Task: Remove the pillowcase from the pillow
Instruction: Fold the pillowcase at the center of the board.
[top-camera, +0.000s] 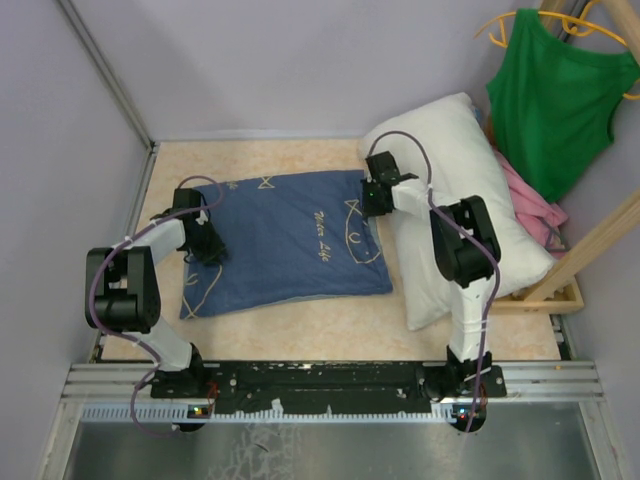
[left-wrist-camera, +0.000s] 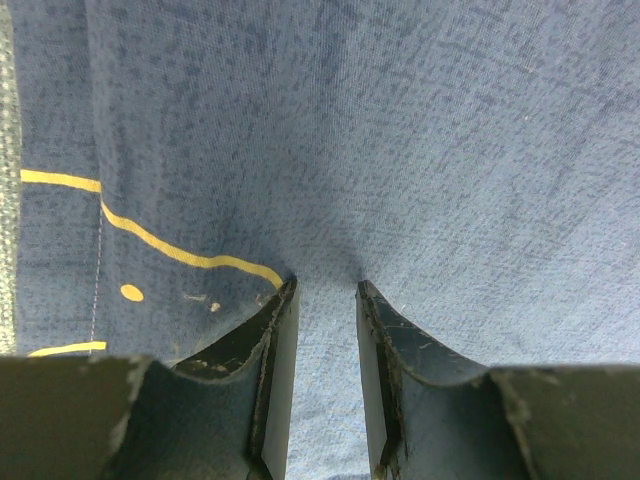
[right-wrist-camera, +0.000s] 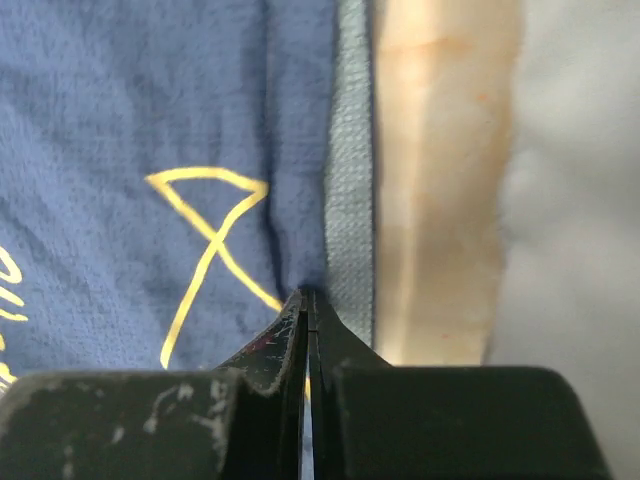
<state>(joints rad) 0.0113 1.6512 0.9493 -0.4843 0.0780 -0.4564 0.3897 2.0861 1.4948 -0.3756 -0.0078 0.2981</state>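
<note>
**Inspector:** Left claw (left-wrist-camera: 326, 292)?

**Assistant:** Jaws part-spread. Both tips bear down on the dark blue face of the pillowcase (top-camera: 285, 240), near its left end. The cloth creases toward the gap. Whether a fold is clamped between them, I cannot tell.

**Inspector:** Right claw (right-wrist-camera: 307, 297)?

**Assistant:** Fingers pressed flat together, with no gap showing. The tips touch the blue cloth just beside the pale grey hem (right-wrist-camera: 350, 180) at the right end, next to a yellow stitched loop (right-wrist-camera: 208, 230). Whether any cloth is caught, I cannot tell.

**Inspector:** Position of the pillowcase?

**Assistant:** Lying flat and thin on the table (top-camera: 300, 335), dark face up, with one claw at each end.

**Inspector:** And the pillow (top-camera: 470, 170)?

**Assistant:** Outside the case, on the right side of the table, lying slanted with its far end toward the rear. The right wrist view shows a bare strip of table between hem and pillow. The right arm (top-camera: 465, 245) reaches across the pillow's near part.

**Inspector:** Beyond that?

**Assistant:** A green tank top (top-camera: 560, 95) hangs at the far right. A pink garment (top-camera: 535, 205) lies below it, behind the pillow.
</note>
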